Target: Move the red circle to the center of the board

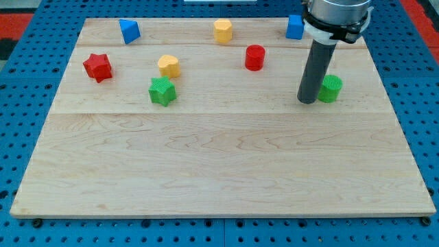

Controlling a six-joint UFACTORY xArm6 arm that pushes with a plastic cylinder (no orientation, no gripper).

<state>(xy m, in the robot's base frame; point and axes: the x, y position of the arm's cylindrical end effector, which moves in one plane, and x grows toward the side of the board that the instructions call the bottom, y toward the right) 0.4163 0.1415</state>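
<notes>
Rod tip (pixel 306 101) rests on the board (pixel 219 171), holding nothing, just left of the green cylinder (pixel 330 88) (possibly touching; cannot tell). Red circle (pixel 254 57) stands farther back and left, near the far edge, well apart from the tip. Probably staging to get behind it for a push nearward to centre. The circle stands upright, axis vertical, so it has no facing.
</notes>
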